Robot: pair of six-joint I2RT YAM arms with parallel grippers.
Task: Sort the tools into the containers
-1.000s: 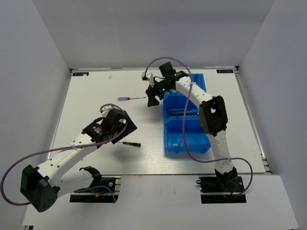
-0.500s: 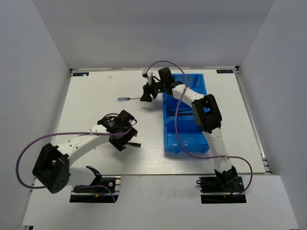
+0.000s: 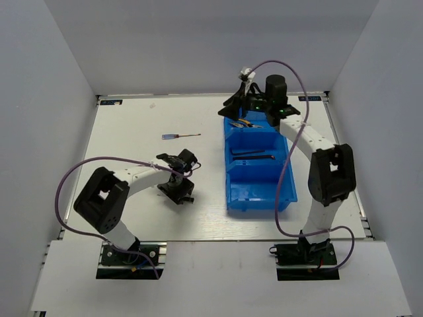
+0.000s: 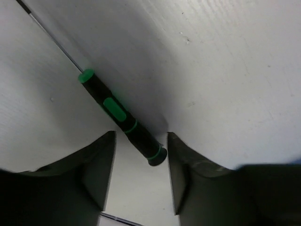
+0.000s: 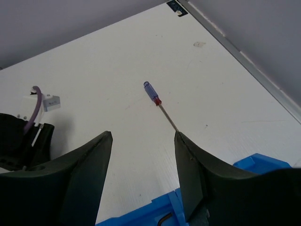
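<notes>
Both my grippers stand partly open, empty: left gripper point(image 4: 139, 157) straddles the butt of the thin black green-banded screwdriver point(image 4: 120, 117) on the white table point(image 4: 225, 70); right gripper point(image 5: 143, 160) hangs above the bright blue plastic bin point(image 3: 229, 191) at its far end.

- The green-marked screwdriver point(image 4: 123, 120) is cut off at the top-left edge of the left wrist view, so its tip isn't shown.
- From above it's pretty much buried under the left gripper point(image 3: 179, 191).
- The blue bin point(image 5: 258, 162) is clipped by the right wrist view's bottom edge.
- The tools point(image 3: 243, 123) in the far compartment point(image 3: 264, 130) include yellow-handled pliers.
</notes>
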